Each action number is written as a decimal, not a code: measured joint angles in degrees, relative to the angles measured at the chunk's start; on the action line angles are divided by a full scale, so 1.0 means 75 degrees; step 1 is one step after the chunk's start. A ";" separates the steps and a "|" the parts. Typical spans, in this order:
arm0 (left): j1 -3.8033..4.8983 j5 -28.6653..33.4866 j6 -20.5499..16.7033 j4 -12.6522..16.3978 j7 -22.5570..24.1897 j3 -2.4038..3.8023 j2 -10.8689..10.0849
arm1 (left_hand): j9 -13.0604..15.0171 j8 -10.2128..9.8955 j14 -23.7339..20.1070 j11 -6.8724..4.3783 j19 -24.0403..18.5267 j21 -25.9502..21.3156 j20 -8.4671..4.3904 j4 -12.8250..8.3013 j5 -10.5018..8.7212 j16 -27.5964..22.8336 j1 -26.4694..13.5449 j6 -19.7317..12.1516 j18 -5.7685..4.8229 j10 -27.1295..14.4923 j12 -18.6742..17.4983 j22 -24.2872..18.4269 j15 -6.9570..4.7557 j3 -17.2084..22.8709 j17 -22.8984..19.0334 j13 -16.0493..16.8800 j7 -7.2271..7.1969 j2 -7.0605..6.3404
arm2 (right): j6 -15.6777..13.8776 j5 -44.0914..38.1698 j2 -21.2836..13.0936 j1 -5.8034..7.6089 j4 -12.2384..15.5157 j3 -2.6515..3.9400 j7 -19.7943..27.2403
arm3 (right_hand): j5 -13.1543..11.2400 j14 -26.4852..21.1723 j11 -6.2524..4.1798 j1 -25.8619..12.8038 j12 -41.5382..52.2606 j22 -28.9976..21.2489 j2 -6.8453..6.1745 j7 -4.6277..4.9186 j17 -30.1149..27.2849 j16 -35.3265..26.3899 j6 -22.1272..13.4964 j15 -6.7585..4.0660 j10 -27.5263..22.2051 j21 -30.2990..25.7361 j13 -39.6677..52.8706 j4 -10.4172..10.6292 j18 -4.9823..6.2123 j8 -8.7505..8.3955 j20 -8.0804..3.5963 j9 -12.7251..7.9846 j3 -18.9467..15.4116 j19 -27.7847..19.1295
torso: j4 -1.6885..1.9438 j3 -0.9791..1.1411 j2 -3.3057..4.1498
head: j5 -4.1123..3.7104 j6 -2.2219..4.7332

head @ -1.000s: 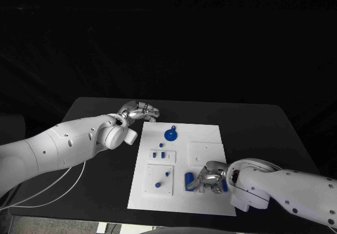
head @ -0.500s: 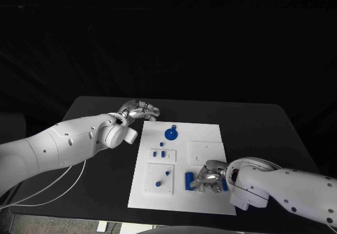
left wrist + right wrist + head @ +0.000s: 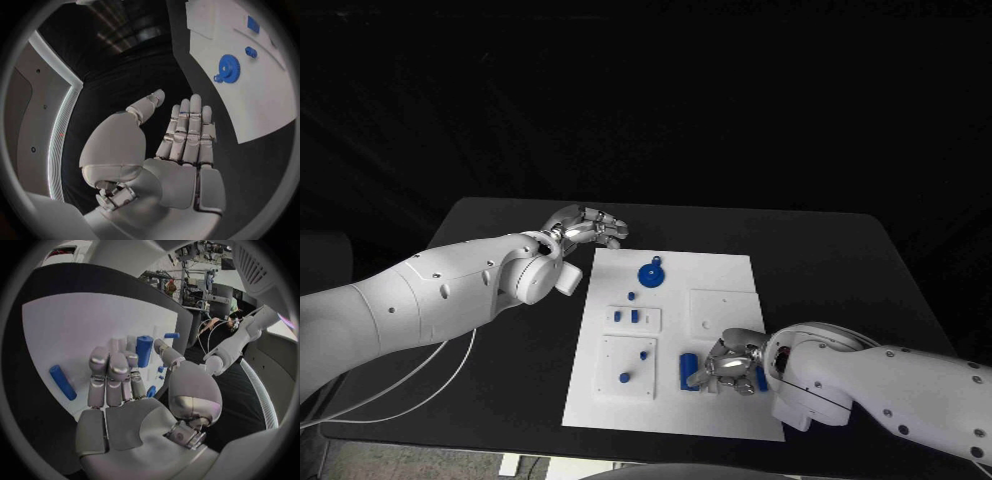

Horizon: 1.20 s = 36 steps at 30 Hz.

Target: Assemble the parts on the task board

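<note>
The right hand (image 3: 730,366) is well above the near end of the white board (image 3: 718,410), next to the blue pegs. Its fingers (image 3: 111,371) are side by side and a little bent, with the thumb out. They hold nothing that can be seen. One blue peg (image 3: 688,371) lies on the board just beside this hand, and another blue peg (image 3: 64,382) lies on its other side.

The left hand (image 3: 586,228) waits over the black bench (image 3: 834,260), just past the far left corner of the board. It is flat, its fingers (image 3: 187,131) are pressed together, and it is empty.

A blue gear (image 3: 651,274) sits near the far end of the board. Small blue pieces (image 3: 627,317) stand in a little plate in the middle.

It looks like the robot is about to pick up a peg. Next, the right hand likely has to close on one peg, lift it, and find its hole. The peg is round, so it may roll away.
</note>
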 measured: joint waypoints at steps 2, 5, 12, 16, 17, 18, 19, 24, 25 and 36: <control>0.0000 0.0000 0.0001 0.0000 -0.0002 0.0000 -0.0001 | 0.0000 0.0000 0.0000 0.0000 0.0000 0.0000 0.0000 0.0000 0.0000 0.0000 0.0000 0.0000 0.0000 0.0000 0.0000 0.0000 0.0000 0.0000 0.0007 -0.0006 0.0000 0.0000 | 0.0019 0.0000 0.0001 0.0000 -0.0005 0.0000 0.0012 | 0.0000 0.0000 0.0000 -0.0135 0.0000 0.0000 0.0003 0.0000 0.0015 0.0000 0.0000 0.0000 0.0000 0.0000 0.0016 -0.0141 -0.0001 0.0000 0.0000 0.0000 -0.0325 0.0000 | -0.0004 0.0000 0.0000 | 0.0000 -0.0001; 0.0000 0.0000 0.0002 0.0000 -0.0004 0.0000 -0.0002 | -0.0007 0.0000 0.0000 0.0000 0.0000 0.0000 0.0000 0.0000 0.0000 0.0000 0.0000 0.0000 0.0000 0.0000 0.0000 0.0000 0.0000 0.0000 0.0007 -0.0006 0.0000 0.0000 | 0.0058 0.0000 0.0008 0.0001 -0.0020 0.0000 0.0024 | 0.0126 0.0001 0.0000 -0.0258 -0.0001 0.0000 0.0126 0.0000 0.0029 -0.0045 0.0000 0.0001 0.0000 0.0000 0.0031 -0.0504 0.0000 0.0000 0.0001 0.0010 -0.0765 -0.0001 | -0.0004 0.0002 0.0000 | 0.0000 -0.0001; 0.0000 0.0000 0.0006 0.0000 -0.0008 0.0000 -0.0006 | -0.0007 0.0000 0.0000 0.0000 0.0000 0.0000 0.0000 0.0000 0.0000 0.0000 0.0000 0.0000 0.0000 0.0000 0.0000 -0.0001 0.0000 0.0000 0.0006 -0.0006 0.0000 0.0000 | 0.0166 -0.0124 0.0024 0.0006 -0.0035 0.0007 0.0043 | 0.0126 0.0002 0.0000 0.0042 -0.0016 0.0000 0.0198 -0.0001 0.0040 -0.0046 -0.0001 0.0002 0.0000 0.0000 0.0037 -0.0682 0.0000 0.0000 0.0002 0.0012 -0.0856 -0.0001 | -0.0004 0.0004 0.0001 | 0.0000 -0.0003; 0.0000 0.0000 0.0006 0.0000 -0.0011 0.0000 -0.0008 | -0.0006 0.0000 0.0000 0.0000 0.0000 0.0000 0.0000 0.0000 0.0000 0.0000 0.0000 0.0000 0.0000 0.0000 0.0000 0.0002 0.0000 0.0000 0.0014 -0.0006 0.0000 0.0000 | 0.0205 -0.0235 0.0044 0.0007 -0.0038 0.0007 0.0043 | 0.0095 0.0002 0.0000 0.0394 -0.0016 0.0000 0.0242 -0.0001 0.0050 -0.0046 -0.0001 0.0002 0.0000 0.0000 0.0045 -0.0709 0.0000 0.0000 0.0002 0.0015 -0.0829 -0.0002 | -0.0004 0.0004 0.0001 | 0.0003 -0.0005; 0.0000 0.0000 0.0007 0.0000 -0.0011 0.0000 -0.0008 | -0.0006 0.0000 0.0000 0.0000 0.0000 0.0000 0.0000 0.0000 0.0000 0.0000 0.0000 0.0000 0.0000 0.0000 0.0000 0.0006 0.0000 0.0000 0.0014 -0.0006 0.0000 0.0000 | 0.0211 -0.0260 0.0049 0.0007 -0.0040 0.0007 0.0041 | 0.0051 0.0002 0.0000 0.0482 -0.0017 0.0000 0.0239 -0.0001 0.0050 -0.0048 -0.0001 0.0003 0.0000 0.0000 0.0048 -0.0713 0.0000 0.0001 0.0002 0.0020 -0.0784 -0.0002 | -0.0004 0.0004 0.0001 | 0.0004 -0.0005; 0.0000 0.0000 0.0007 0.0000 -0.0012 0.0000 -0.0008 | -0.0006 0.0000 0.0000 0.0000 0.0000 0.0000 0.0000 0.0000 0.0000 0.0000 0.0000 0.0000 0.0000 0.0000 0.0000 0.0006 0.0000 0.0000 0.0014 -0.0006 0.0000 0.0000 | 0.0215 -0.0278 0.0053 0.0007 -0.0041 0.0007 0.0037 | 0.0021 0.0003 0.0000 0.0598 -0.0020 0.0000 0.0239 -0.0002 0.0050 -0.0071 -0.0001 0.0003 0.0000 0.0000 0.0048 -0.0701 0.0000 0.0002 0.0002 0.0020 -0.0704 -0.0002 | -0.0004 0.0004 0.0001 | 0.0004 -0.0006; 0.0000 0.0000 0.0007 0.0001 -0.0012 0.0000 -0.0008 | -0.0006 0.0000 0.0000 0.0000 0.0000 0.0000 0.0000 0.0000 0.0000 0.0000 0.0000 0.0000 0.0000 0.0000 0.0000 0.0006 0.0000 0.0000 0.0014 -0.0006 0.0000 0.0000 | 0.0218 -0.0295 0.0057 0.0007 -0.0042 0.0007 0.0034 | -0.0008 0.0003 0.0000 0.0710 -0.0024 0.0000 0.0230 -0.0003 0.0050 -0.0084 0.0000 0.0004 0.0000 0.0000 0.0048 -0.0658 0.0000 0.0016 0.0002 0.0020 -0.0593 -0.0002 | -0.0004 0.0004 0.0001 | 0.0004 -0.0006; 0.0000 0.0000 0.0008 0.0003 -0.0016 -0.0001 -0.0009 | -0.0006 0.0000 0.0000 0.0000 0.0000 0.0000 0.0000 0.0000 0.0000 0.0000 0.0000 0.0000 0.0000 0.0000 0.0000 0.0006 0.0000 0.0000 0.0014 -0.0006 0.0000 0.0000 | 0.0219 -0.0374 0.0078 0.0006 -0.0051 0.0005 0.0018 | -0.0008 0.0014 0.0001 0.0800 -0.0025 0.0000 0.0318 -0.0013 0.0058 -0.0084 0.0010 0.0014 0.0000 0.0000 0.0048 -0.0542 0.0000 0.0024 0.0003 0.0027 -0.0316 -0.0002 | -0.0004 0.0004 0.0002 | 0.0007 -0.0014; 0.0000 0.0000 0.0009 0.0003 -0.0016 -0.0001 -0.0010 | -0.0006 0.0000 0.0000 0.0000 0.0000 0.0000 0.0000 0.0000 0.0000 0.0000 0.0000 0.0000 0.0000 0.0000 0.0000 0.0006 0.0000 0.0000 0.0014 -0.0006 0.0000 0.0000 | 0.0219 -0.0382 0.0083 0.0006 -0.0055 0.0005 0.0015 | -0.0008 0.0014 0.0001 0.0800 -0.0026 0.0000 0.0318 -0.0014 0.0058 -0.0084 0.0011 0.0014 0.0000 0.0000 0.0048 -0.0534 0.0000 0.0034 0.0003 0.0029 -0.0307 -0.0002 | -0.0004 0.0004 0.0002 | 0.0009 -0.0015; 0.0000 0.0000 0.0011 0.0003 -0.0018 -0.0002 -0.0015 | -0.0005 0.0000 0.0000 0.0000 0.0000 -0.0030 0.0000 0.0020 0.0000 0.0000 0.0000 0.0000 0.0000 0.0000 0.0000 0.0005 0.0000 -0.0020 0.0021 -0.0012 0.0000 0.0000 | 0.0214 -0.0430 0.0110 0.0006 -0.0072 0.0007 -0.0024 | -0.0007 0.0044 0.0000 0.0557 -0.0047 0.0000 0.0561 -0.0009 0.0076 -0.0084 0.0092 -0.0010 0.0054 0.0000 0.0049 -0.0240 0.0001 0.0000 0.0016 0.0029 -0.0014 0.0011 | -0.0002 0.0001 0.0002 | 0.0012 -0.0024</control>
